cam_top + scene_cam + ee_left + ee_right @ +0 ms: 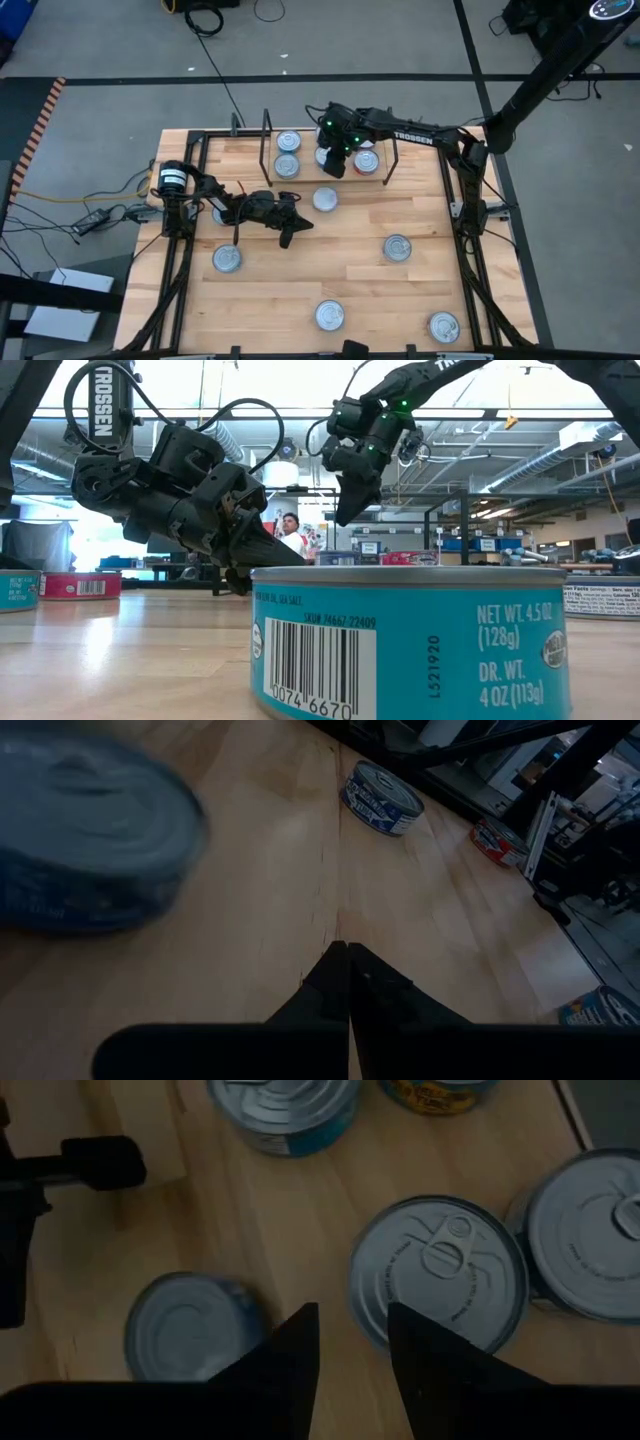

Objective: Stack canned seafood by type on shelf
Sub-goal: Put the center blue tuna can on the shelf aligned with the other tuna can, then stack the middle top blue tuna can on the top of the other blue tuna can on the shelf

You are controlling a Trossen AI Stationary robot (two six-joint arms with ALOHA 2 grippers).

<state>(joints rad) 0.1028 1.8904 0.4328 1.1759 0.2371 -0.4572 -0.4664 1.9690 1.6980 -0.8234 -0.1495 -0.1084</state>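
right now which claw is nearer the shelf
Right. The right claw hangs over the shelf among its tins; the left claw sits out on the tabletop, well short of it.

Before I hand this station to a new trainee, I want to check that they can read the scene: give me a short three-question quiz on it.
1. True or false: the left gripper is shut and holds nothing.
2. In the high view, the right gripper is over: A) the shelf B) the table's front edge C) the floor.
3. In the right wrist view, is a tin clamped between the fingers?

Key: 1 true. 2 A. 3 No; the fingers stand apart above the wood, with a pull-tab tin just beyond them.
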